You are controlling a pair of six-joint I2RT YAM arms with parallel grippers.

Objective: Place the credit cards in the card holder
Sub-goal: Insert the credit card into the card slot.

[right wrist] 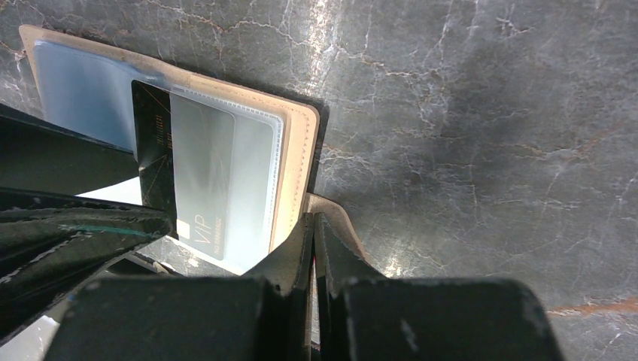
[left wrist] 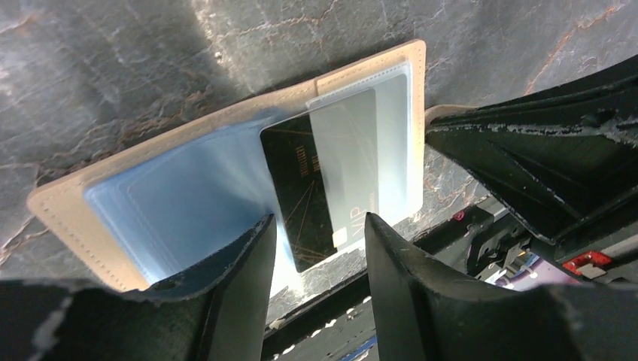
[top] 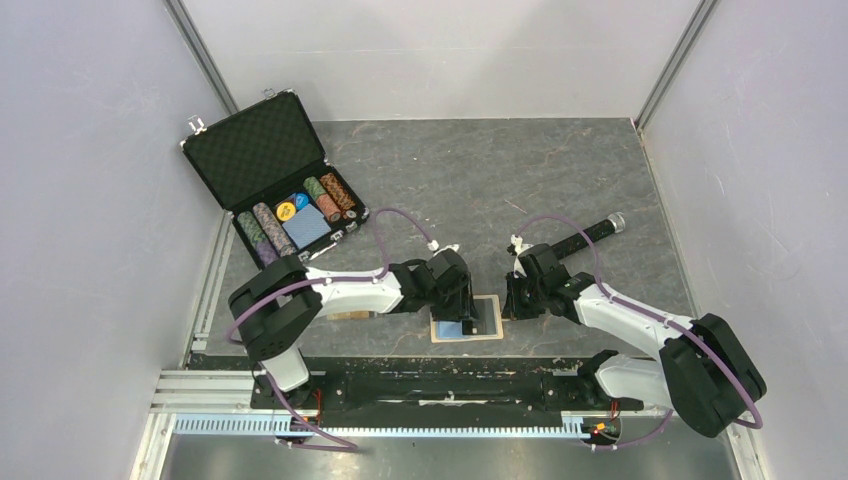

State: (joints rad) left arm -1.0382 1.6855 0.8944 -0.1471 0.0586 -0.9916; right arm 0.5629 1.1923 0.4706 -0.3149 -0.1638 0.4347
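Observation:
The card holder (top: 448,338) lies open flat on the table just in front of the arm bases, tan outside with light blue pockets (left wrist: 180,195). A black credit card (left wrist: 297,180) with "VIP" print sits partly inside its clear pocket (right wrist: 248,165), one side sticking out toward the holder's middle. My left gripper (left wrist: 317,218) hangs open just above that protruding side, touching nothing. My right gripper (right wrist: 313,218) is shut, its tips down on the holder's snap tab (right wrist: 338,214) at the right edge. A thin orange-tan edge (top: 350,315) shows under the left forearm; I cannot tell what it is.
An open black poker-chip case (top: 270,160) with chip stacks and a blue deck (top: 308,228) stands at the back left. A black stick with a silver end (top: 600,230) lies behind the right arm. Walls close in on both sides; the table's near edge (top: 400,355) is close to the holder.

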